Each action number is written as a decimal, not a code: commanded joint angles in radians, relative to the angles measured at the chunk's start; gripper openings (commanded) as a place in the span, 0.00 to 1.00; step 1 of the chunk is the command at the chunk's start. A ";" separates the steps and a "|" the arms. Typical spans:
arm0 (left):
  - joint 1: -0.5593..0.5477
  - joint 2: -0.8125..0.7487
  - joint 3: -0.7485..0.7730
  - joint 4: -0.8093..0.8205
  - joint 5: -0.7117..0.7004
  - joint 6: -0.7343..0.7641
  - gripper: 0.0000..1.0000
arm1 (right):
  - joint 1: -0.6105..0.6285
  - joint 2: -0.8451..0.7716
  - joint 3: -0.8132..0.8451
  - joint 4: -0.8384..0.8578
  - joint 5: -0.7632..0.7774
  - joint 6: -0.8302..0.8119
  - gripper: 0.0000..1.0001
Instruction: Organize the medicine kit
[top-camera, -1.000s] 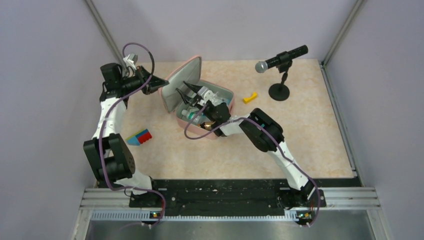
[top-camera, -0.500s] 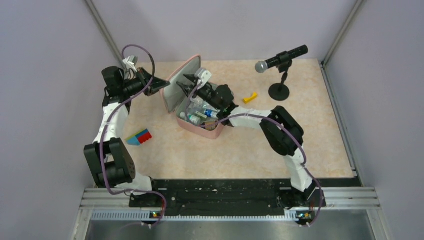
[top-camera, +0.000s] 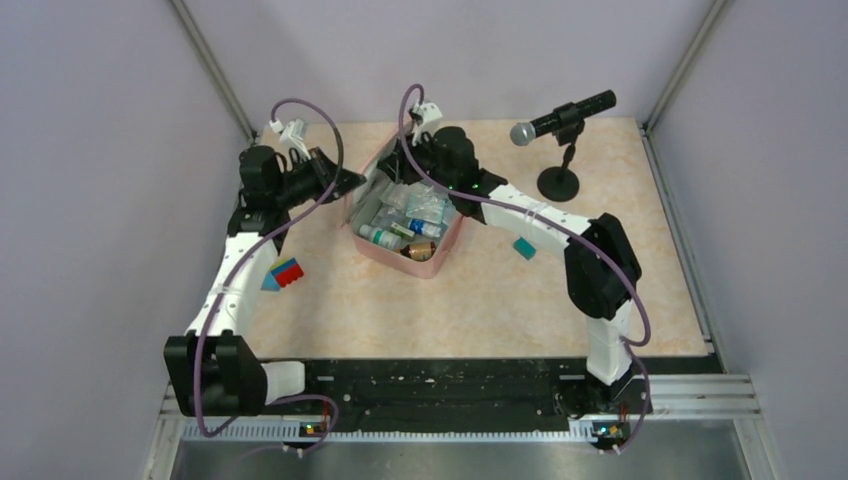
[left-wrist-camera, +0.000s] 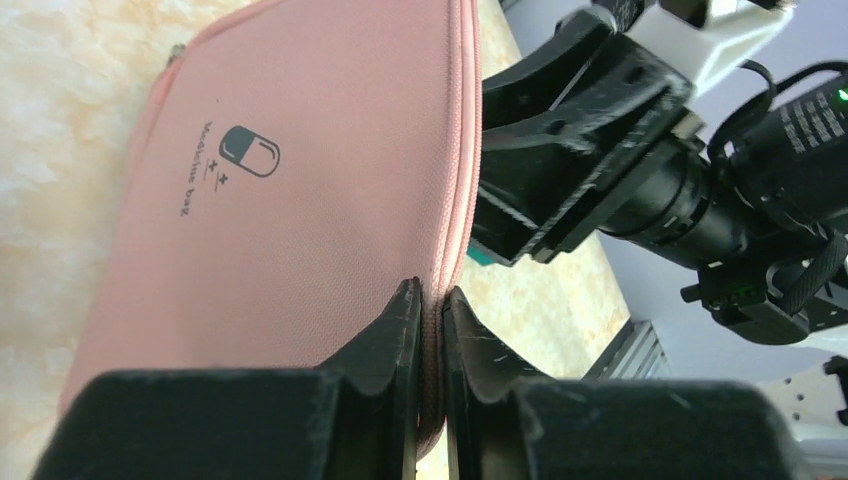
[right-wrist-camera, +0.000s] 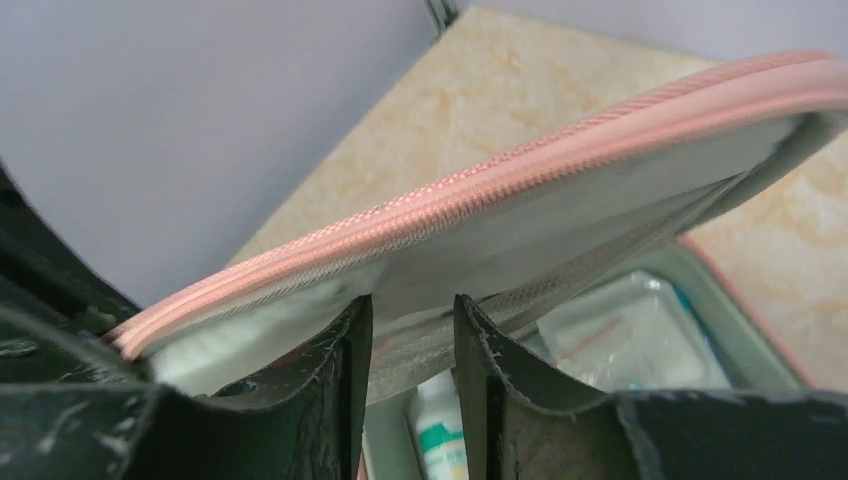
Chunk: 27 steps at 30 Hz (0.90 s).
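Observation:
The medicine kit (top-camera: 428, 262) is a pink zip case lying at mid table, with bottles and sachets (top-camera: 400, 222) inside. Its lid (left-wrist-camera: 300, 170), printed with a pill logo, stands raised on the left side. My left gripper (left-wrist-camera: 430, 292) is shut on the lid's zip edge; from above the left gripper (top-camera: 352, 181) sits at the kit's left rim. My right gripper (right-wrist-camera: 410, 305) is open, its fingertips against the lid's grey-green lining (right-wrist-camera: 560, 230), with mesh showing in the gap. In the top view the right gripper (top-camera: 398, 168) is at the kit's far end.
A microphone (top-camera: 560, 118) on a round stand (top-camera: 558, 184) is at the back right. A small teal block (top-camera: 524, 248) lies right of the kit, under the right arm. A red-and-blue block (top-camera: 285, 272) lies front left. Grey walls close off the left, right and back.
The right gripper moved to the kit's far end, jaws narrowing. The left arm swung right with the lid. The kit stayed in place.

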 joint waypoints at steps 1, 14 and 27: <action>-0.084 -0.045 -0.040 -0.097 -0.007 0.055 0.00 | 0.023 -0.034 -0.074 -0.144 0.025 0.034 0.35; -0.191 -0.059 -0.093 -0.135 -0.565 0.087 0.00 | 0.032 -0.127 -0.184 -0.477 0.246 -0.021 0.19; -0.190 -0.013 -0.110 -0.055 -0.406 0.054 0.00 | -0.020 -0.226 -0.119 -0.253 -0.118 -0.226 0.34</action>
